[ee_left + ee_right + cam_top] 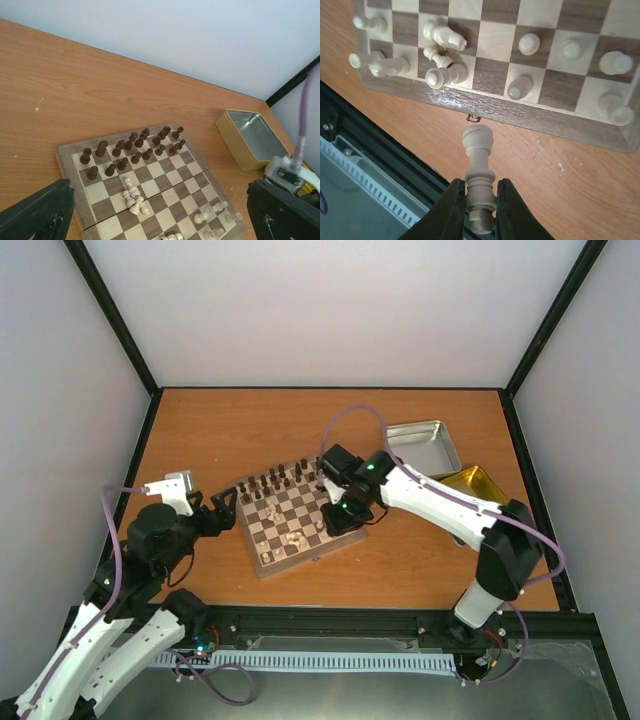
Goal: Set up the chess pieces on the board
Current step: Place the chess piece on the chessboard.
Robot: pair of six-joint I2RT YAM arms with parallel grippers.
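**Surface** (pixel 250 430): orange-brown wood, walled in by pale panels.

**Board** (pixel 530 116): dark and cream checks with a dark wood rim. It lies turned at an angle near the middle of the surface, nearer the near edge than the far one. A small metal clasp (pixel 474 118) sits on its outer rim.

**Dark chessmen** (pixel 135 142): upright in two rows along the board's far side.

**Chess pieces** (pixel 134 200): pale cream, most on the board's near half.
- One cluster lies toppled in a heap a few squares in from the dark rows.
- The right wrist view shows more tipped over, touching one another, in one corner of the board.
- Several others stand upright and apart on squares by the rim.

**Pale piece** (pixel 477 150): off the board, over bare surface just beside the rim and the clasp. Its base points toward the board. It does not touch the surface.

**Right gripper** (pixel 480 192): at the board's near right edge, fingers closed narrowly on the head of the pale piece.

**Left gripper** (pixel 157 184): at the board's left edge, fingers spread wide with nothing between them.

**Metal tin** (pixel 425 445): silver inside, standing open toward the far right corner of the surface, well apart from the board.

**Gold-coloured tray** (pixel 475 483): just beside the tin, on the side of the surface's right edge.
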